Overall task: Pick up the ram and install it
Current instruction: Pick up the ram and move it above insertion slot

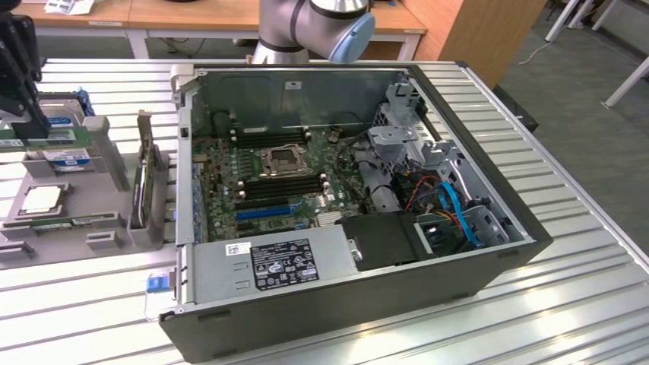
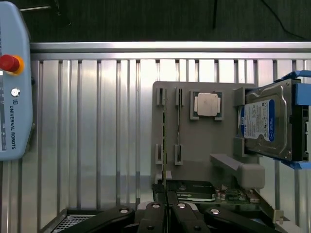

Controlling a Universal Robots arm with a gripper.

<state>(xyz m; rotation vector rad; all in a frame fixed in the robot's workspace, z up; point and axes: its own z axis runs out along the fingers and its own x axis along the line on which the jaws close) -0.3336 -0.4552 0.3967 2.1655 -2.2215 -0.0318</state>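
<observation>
The ram (image 2: 164, 141) is a thin green stick held in my gripper above a grey parts holder (image 2: 194, 145). A second thin stick (image 2: 179, 126) stands parallel beside it. In the exterior view the ram (image 1: 76, 221) is a green strip in the gripper's fingers. My gripper (image 2: 166, 208) hangs above the holder, its black fingers shut together with the ram between them. In the exterior view the gripper (image 1: 29, 114) is the dark shape at the far left. The open PC case (image 1: 487, 251) shows black memory slots (image 1: 284, 186) beside the processor socket (image 1: 281, 160).
The holder also carries a CPU (image 2: 206, 104), a hard drive (image 2: 267, 121) in a blue caddy and a dark expansion card (image 1: 147, 182) standing upright. A teach pendant (image 2: 12, 82) lies on the slatted metal table (image 2: 97, 136). A bright blue slot (image 1: 266, 211) sits on the motherboard.
</observation>
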